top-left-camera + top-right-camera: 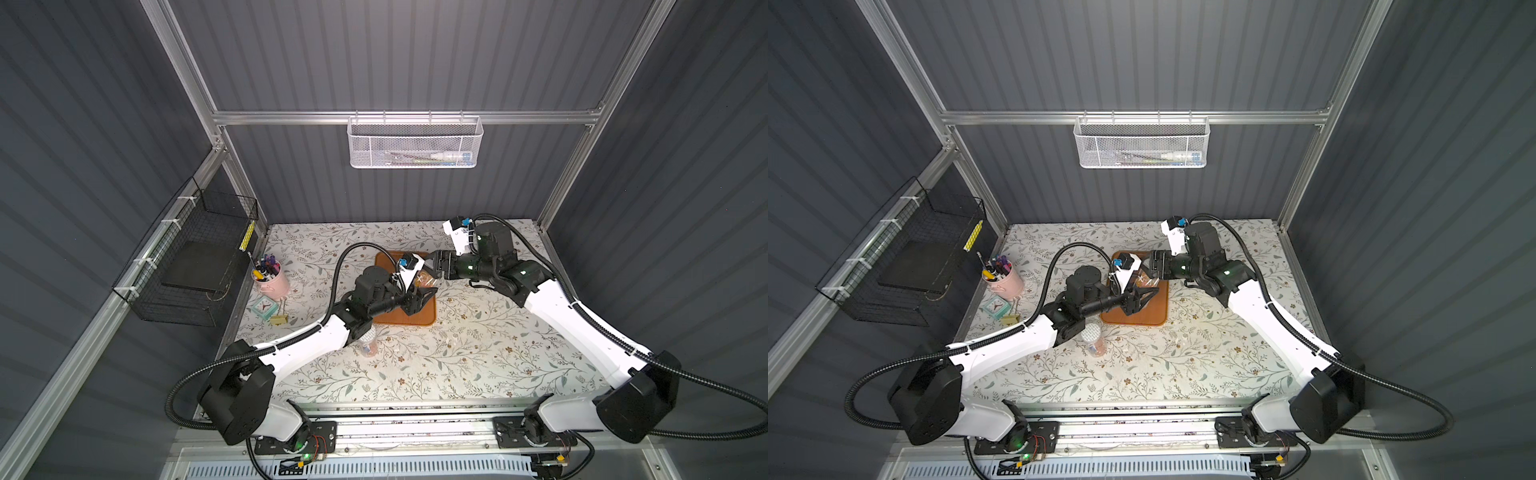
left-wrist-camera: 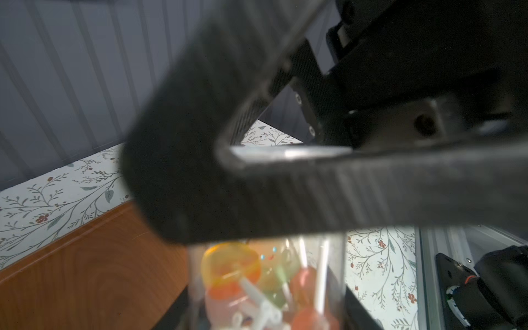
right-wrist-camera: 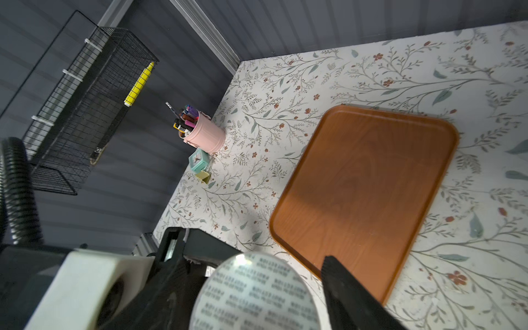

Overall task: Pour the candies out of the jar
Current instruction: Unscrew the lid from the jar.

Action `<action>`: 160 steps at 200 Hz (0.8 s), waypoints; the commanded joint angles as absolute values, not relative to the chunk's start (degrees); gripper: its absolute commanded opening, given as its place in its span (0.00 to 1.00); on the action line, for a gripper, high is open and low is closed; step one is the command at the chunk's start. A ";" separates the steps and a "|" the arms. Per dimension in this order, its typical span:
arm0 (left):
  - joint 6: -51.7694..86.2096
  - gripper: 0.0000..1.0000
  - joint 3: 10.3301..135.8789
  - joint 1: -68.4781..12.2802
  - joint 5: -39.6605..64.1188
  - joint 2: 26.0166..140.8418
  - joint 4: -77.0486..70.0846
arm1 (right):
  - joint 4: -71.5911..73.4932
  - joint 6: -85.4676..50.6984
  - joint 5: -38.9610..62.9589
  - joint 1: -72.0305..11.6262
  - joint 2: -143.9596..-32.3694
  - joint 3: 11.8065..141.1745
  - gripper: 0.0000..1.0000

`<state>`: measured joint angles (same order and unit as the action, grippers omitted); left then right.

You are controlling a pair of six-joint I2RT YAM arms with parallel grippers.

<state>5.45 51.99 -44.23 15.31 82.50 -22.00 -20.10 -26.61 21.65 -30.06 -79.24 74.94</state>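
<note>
- floral-print tablecloth [image 1: 478, 353]: covers the whole bench. Both arms reach in over its middle.
- brown wood-grain plastic tray [image 3: 363, 185]: flat on the cloth, bare, with a low rim. Judged to be the landing place. Risk: round sweets poured from height or near an edge bounce or roll over that rim.
- right gripper [image 1: 432, 272]: fingers stand either side of the top end of the clear plastic jar [image 2: 334, 265], which hangs clear above the tray. Read as not yet clamped on it. Risk: smooth wall, grip near one end, so the jar may twist or slip as the wrist rolls.
- left gripper [image 2: 160, 188]: fingers apart, the jar between them. It holds the jar. Risk: with the two grippers this close, rolling the jar could strike the right gripper's fingers.
- second clear jar with a white printed top [image 1: 1094, 343]: upright on the cloth, partly under the left forearm. Risk: knocked over when that arm moves.
- round white disc printed with rows of small text [image 3: 251, 297]: judged, not certain, to be the held jar's covered mouth. If so, tipping releases nothing until it is removed.
- candies [image 2: 230, 267], small lollipops with orange and pink heads on white sticks: all inside the jar, none on the tray. Risk: crossed sticks bridge at the mouth, then drop as a clump.
</note>
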 commanded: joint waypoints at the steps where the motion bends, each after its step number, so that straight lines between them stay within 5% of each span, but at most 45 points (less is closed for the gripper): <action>1: 3.76 0.00 52.82 -44.65 14.36 80.65 -22.77 | -21.45 -27.46 20.06 -30.23 -78.80 76.57 0.67; 31: 4.03 0.00 53.04 -44.65 14.55 81.08 -22.88 | -21.01 -27.18 21.05 -30.21 -78.40 76.36 0.55; 73: 4.16 0.00 53.09 -44.65 14.51 80.71 -23.55 | -21.97 -26.64 22.05 -30.48 -79.71 77.11 0.77; 111: 4.59 0.00 52.65 -44.65 13.98 80.58 -24.61 | -21.96 -27.19 21.56 -30.63 -79.73 76.88 0.71; 160: 4.88 0.00 52.82 -44.63 13.71 80.57 -25.83 | -21.93 -27.41 20.99 -30.67 -79.72 76.62 0.76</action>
<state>5.08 52.01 -44.23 14.28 82.48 -22.35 -21.50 -27.05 21.17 -30.44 -79.26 75.79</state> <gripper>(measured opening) 0.564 0.762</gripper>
